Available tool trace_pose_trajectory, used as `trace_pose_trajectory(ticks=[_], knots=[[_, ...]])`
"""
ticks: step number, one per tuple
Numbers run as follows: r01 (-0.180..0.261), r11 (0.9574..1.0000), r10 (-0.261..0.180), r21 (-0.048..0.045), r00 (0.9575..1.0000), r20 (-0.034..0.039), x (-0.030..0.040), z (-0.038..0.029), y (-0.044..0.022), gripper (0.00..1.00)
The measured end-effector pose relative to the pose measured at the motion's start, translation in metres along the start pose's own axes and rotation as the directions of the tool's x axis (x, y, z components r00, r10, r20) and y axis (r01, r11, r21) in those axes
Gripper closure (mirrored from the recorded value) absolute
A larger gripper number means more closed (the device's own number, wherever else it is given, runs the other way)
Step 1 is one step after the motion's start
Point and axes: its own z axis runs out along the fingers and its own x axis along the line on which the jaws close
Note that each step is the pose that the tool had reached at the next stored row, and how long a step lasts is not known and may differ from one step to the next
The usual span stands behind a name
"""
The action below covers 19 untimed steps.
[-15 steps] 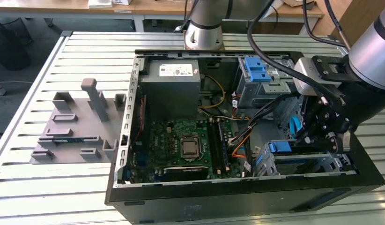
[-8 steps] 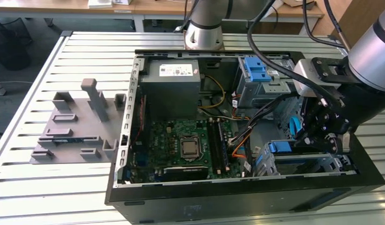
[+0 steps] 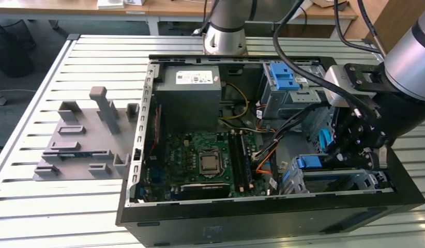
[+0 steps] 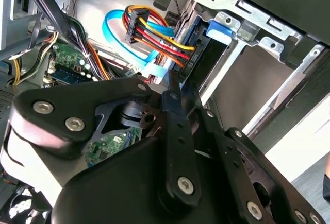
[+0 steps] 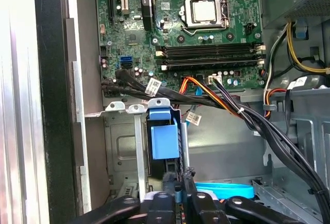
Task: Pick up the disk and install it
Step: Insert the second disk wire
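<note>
One end effector (image 5: 178, 185) seems clamped narrowly on the disk (image 5: 164, 136), upright in its bay.

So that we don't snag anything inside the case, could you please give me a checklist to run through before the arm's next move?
1. Computer case open, interior reachable: ok.
2. Gripper right at the disk in the first wrist view: ok.
3. Disk standing in the drive bay: ok.
4. Disk fully seated: cannot tell.
5. Cable clearance: power cables run close beside the gripper in the second wrist view: not ok.
</note>
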Motion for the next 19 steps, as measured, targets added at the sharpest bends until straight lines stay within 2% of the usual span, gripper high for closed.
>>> trace_pose_trajectory(ticks=[1,11,14,16,17,18,19], knots=[[0.000,1.0000,0.000,0.0000,1.0000,-0.0001,-0.0001,-0.0008,0.0000,0.76],[0.000,1.0000,0.000,0.0000,1.0000,-0.0003,-0.0006,-0.0101,0.0003,0.76],[0.000,1.0000,0.000,-0.0005,1.0000,0.0000,-0.0006,-0.0105,0.0001,0.76],[0.000,1.0000,0.000,-0.0007,1.0000,-0.0004,-0.0006,-0.0110,0.0001,0.78],[0.000,1.0000,0.000,-0.0007,1.0000,-0.0003,-0.0007,-0.0111,0.0000,0.84],[0.000,1.0000,0.000,-0.0008,1.0000,-0.0003,-0.0007,-0.0111,0.0000,0.84],[0.000,1.0000,0.000,-0.0008,1.0000,-0.0002,-0.0007,-0.0111,-0.0001,0.89]])
